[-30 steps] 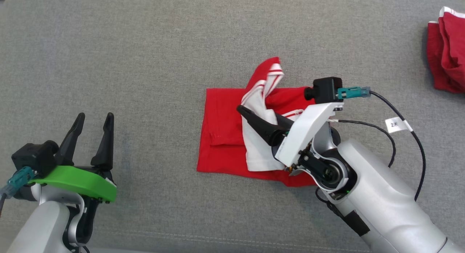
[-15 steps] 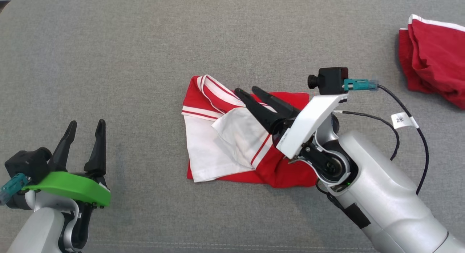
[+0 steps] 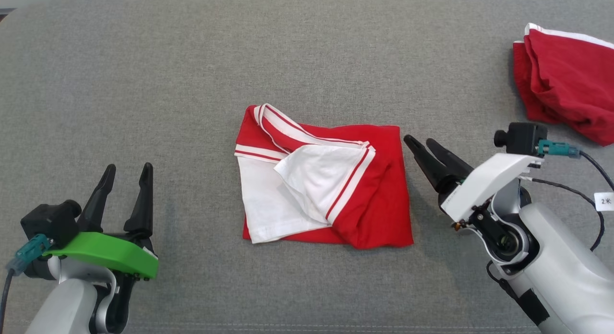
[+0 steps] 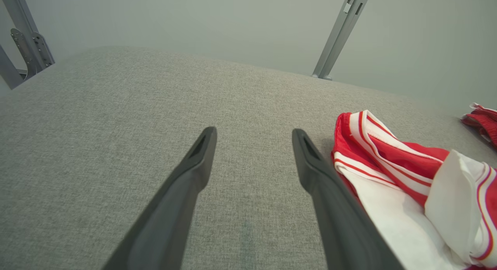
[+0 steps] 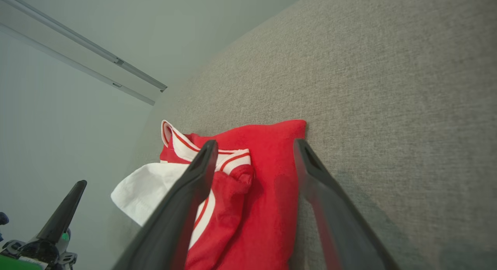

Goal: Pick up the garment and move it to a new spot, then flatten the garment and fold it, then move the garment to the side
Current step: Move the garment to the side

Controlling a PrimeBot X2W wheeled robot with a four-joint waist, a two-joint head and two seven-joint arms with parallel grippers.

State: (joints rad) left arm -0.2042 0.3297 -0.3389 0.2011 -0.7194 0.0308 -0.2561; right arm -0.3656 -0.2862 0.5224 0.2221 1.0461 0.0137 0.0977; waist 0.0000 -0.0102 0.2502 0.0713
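Note:
The garment [image 3: 331,185], red with white panels and striped trim, lies folded into a rough square in the middle of the grey cushion [image 3: 192,84]. Its red side also shows in the right wrist view [image 5: 268,192] and its striped edge in the left wrist view [image 4: 392,161]. My right gripper [image 3: 420,143] stands open just to the right of it, clear of the cloth, fingers pointing up and left. Far to the garment's left my left gripper [image 3: 127,167] is open and holds nothing; its fingers [image 4: 202,153] hang over bare cushion.
A second crumpled red garment [image 3: 566,79] lies at the far right edge of the cushion. Black cables [image 3: 590,190] trail off my right wrist. Metal frame posts [image 4: 341,29] stand behind the cushion's back edge.
My right gripper let go of the garment and drew back to the right, off the cloth. The white flap it held now lies rumpled and doubled back. The head camera shifted too.

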